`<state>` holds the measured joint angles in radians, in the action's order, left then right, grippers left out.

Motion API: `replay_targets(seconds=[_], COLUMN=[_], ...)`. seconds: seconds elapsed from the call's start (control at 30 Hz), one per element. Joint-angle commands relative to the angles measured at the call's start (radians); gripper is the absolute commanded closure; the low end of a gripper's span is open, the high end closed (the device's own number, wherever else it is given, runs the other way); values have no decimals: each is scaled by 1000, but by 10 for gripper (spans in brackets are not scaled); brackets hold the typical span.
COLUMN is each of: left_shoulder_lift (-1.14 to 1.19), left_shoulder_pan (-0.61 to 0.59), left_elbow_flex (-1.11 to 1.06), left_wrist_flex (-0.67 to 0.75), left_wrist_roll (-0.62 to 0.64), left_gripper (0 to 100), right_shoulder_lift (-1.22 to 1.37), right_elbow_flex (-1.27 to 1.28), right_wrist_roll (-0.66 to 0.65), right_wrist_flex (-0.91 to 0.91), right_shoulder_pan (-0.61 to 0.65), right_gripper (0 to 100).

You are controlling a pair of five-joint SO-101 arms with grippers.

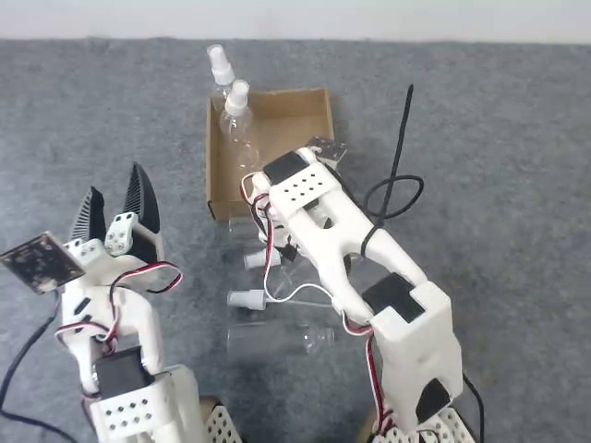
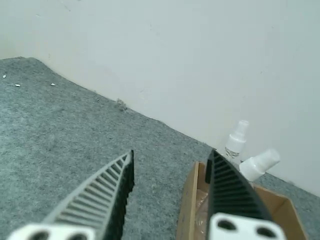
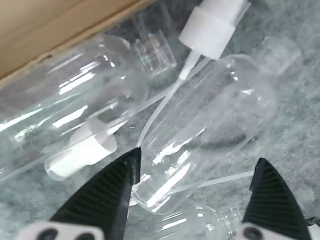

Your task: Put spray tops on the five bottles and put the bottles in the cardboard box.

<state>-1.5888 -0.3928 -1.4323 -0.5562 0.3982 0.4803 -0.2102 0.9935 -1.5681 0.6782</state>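
Observation:
My right gripper (image 3: 197, 159) is open and hangs low over a clear topless bottle (image 3: 215, 125) that lies on the carpet between its fingers. Beside it are a loose spray top (image 3: 212, 25) with its tube, a second spray top (image 3: 82, 150), and another clear bottle (image 3: 65, 115) along the cardboard box wall (image 3: 50, 30). The cardboard box (image 1: 319, 120) holds two topped bottles (image 1: 238, 120), one behind the other. My left gripper (image 1: 115, 183) (image 2: 170, 170) is open and empty, held up left of the box.
The right arm (image 1: 332, 221) stretches over the bottle pile in front of the box. A clear bottle (image 1: 277, 340) and a spray top (image 1: 249, 298) lie nearer the arm bases. A black cable (image 1: 399, 157) loops right of the box. Grey carpet spreads all around.

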Motion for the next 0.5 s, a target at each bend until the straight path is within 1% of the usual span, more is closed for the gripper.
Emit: replay_targets(seconds=[0.0,0.2,0.47], left_shoulder_lift=[-18,-18,-18], left_shoulder_pan=[0,0,0], left_elbow_flex=[18,18,18], left_wrist_flex=[32,32,32], left_wrist_roll=[5,5,5], left_gripper=[783,783,783], right_shoulder_lift=[2,25,13], right_elbow_flex=[-12,-12,-12], right_wrist_roll=[9,5,5], right_wrist_flex=[-1,-44,-128], right_shoulder_pan=[-36,-76,-84], right_gripper=[694,695,696])
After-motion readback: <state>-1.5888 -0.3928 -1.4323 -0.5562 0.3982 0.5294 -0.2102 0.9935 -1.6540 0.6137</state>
